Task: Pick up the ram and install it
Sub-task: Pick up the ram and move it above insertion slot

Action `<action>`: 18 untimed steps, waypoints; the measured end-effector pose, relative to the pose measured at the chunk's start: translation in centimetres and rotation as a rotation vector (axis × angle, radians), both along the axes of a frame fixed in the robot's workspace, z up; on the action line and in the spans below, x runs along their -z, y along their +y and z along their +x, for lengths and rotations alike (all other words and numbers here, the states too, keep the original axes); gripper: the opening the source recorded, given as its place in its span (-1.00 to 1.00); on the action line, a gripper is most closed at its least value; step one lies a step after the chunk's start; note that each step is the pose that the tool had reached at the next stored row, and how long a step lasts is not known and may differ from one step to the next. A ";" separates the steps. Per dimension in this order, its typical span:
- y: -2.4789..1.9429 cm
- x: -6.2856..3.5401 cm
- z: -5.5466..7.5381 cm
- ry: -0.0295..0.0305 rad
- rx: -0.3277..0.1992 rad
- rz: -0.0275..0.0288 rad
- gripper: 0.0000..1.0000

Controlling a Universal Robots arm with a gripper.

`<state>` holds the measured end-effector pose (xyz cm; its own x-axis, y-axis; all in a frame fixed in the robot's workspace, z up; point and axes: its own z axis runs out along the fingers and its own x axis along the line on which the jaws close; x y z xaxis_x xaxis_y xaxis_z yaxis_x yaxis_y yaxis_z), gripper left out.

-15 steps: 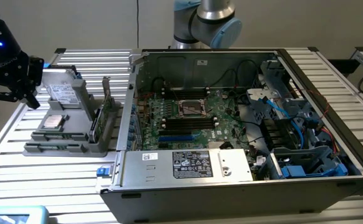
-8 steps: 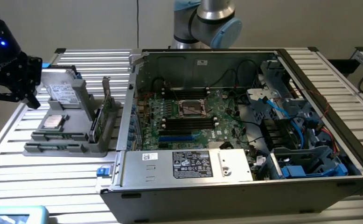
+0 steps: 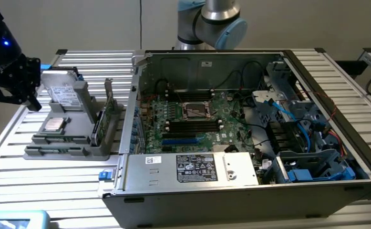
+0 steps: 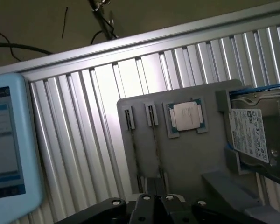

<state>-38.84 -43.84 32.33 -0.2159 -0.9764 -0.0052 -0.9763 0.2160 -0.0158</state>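
Note:
Two ram sticks (image 4: 135,149) stand on edge side by side in slots of the grey parts tray (image 4: 191,158), seen from above as thin lines beside the CPU chip (image 4: 185,116). In the exterior view the ram (image 3: 58,140) lies along the tray's near end. My gripper (image 3: 25,90) hangs at the exterior view's left, above the tray's far left corner and apart from the sticks. Its black body (image 4: 154,207) shows in the wrist view just past the sticks' ends. The open computer case (image 3: 236,119) holds the motherboard with its long black memory slots (image 3: 192,125).
On the tray also sit a hard drive (image 3: 65,90) and a green expansion card (image 3: 109,109) standing beside the case wall. A pale blue device (image 4: 4,144) lies on the slatted metal table (image 3: 58,181). Cables and drive cages crowd the case's right side (image 3: 300,133).

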 end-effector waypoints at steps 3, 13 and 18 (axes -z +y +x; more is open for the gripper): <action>0.00 0.02 0.0 0.0001 -0.054 -0.0001 -0.79; 0.00 0.06 0.0 0.0001 -0.116 0.0002 -0.65; -0.03 0.73 0.0 0.0014 -0.116 0.0003 -0.27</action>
<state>-38.84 -43.87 31.59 -0.1011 -0.9949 -0.0052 -0.9948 0.1012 -0.0144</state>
